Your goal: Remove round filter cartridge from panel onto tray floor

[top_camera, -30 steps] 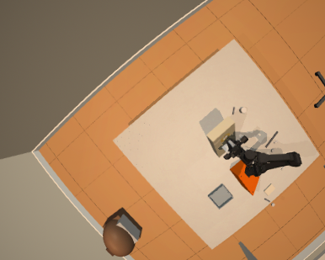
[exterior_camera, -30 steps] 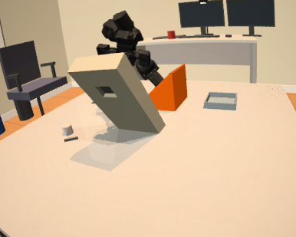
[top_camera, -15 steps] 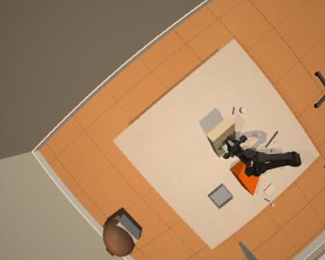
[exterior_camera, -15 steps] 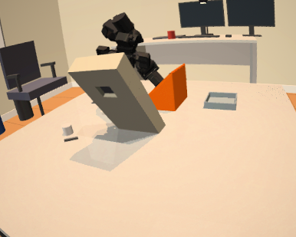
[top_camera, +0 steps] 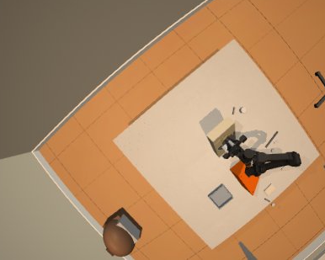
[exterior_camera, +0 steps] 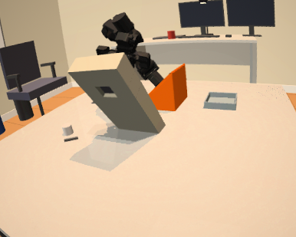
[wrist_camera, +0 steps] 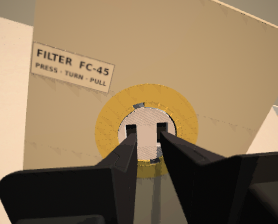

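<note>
The filter cartridge point(wrist_camera: 145, 117) is a pale round disc with two dark slots, inside a yellow ring point(wrist_camera: 107, 117) on the tilted service panel point(top_camera: 220, 130) point(exterior_camera: 124, 110) point(wrist_camera: 150, 40). My gripper point(wrist_camera: 148, 138) point(top_camera: 226, 145) is partly open, its fingers a little apart, with nothing held between them. In the wrist view the left fingertip overlaps the left slot and the right fingertip the right slot; whether they are inside the slots cannot be told. In the exterior view the panel hides the fingertips. The grey-blue tray point(top_camera: 221, 196) point(exterior_camera: 220, 106) is empty.
An orange wedge point(top_camera: 247, 180) point(exterior_camera: 179, 87) stands beside the arm, between panel and tray. A white cylinder point(top_camera: 242, 109) point(exterior_camera: 67, 130) and a small dark bar point(top_camera: 233, 110) point(exterior_camera: 70, 139) lie near the panel. A longer bar point(top_camera: 272, 139) and a beige block point(top_camera: 269, 189) lie near the arm.
</note>
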Action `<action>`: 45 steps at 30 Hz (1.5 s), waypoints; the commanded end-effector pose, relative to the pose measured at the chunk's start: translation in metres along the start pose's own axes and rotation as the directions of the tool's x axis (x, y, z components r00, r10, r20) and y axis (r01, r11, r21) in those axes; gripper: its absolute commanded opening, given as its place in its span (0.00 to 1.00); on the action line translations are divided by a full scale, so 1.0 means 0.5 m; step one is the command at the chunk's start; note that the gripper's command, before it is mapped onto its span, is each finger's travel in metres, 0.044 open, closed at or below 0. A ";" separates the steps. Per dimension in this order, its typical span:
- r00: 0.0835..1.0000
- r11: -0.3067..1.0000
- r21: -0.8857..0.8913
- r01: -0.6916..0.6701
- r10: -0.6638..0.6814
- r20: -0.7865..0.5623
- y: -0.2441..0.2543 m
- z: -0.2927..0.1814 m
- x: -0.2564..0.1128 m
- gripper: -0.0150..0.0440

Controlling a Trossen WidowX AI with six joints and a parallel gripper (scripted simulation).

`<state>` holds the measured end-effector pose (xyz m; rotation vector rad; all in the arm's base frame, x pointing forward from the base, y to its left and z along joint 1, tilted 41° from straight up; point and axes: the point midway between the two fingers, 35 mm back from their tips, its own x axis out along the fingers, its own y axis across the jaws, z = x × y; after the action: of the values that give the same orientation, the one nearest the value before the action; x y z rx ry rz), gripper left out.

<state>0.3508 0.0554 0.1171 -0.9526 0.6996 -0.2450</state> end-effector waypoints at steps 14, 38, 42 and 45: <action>1.000 1.000 -0.007 -0.005 0.005 0.001 0.001 0.000 0.010 0.40; 1.000 1.000 -0.007 -0.004 0.004 0.002 0.001 0.000 0.031 0.40; 1.000 1.000 -0.007 -0.004 0.004 0.002 0.001 0.000 0.034 0.40; 1.000 1.000 -0.007 -0.004 0.004 0.002 0.001 0.000 0.036 0.40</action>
<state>0.3617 0.0492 0.1120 -0.9568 0.6945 -0.2436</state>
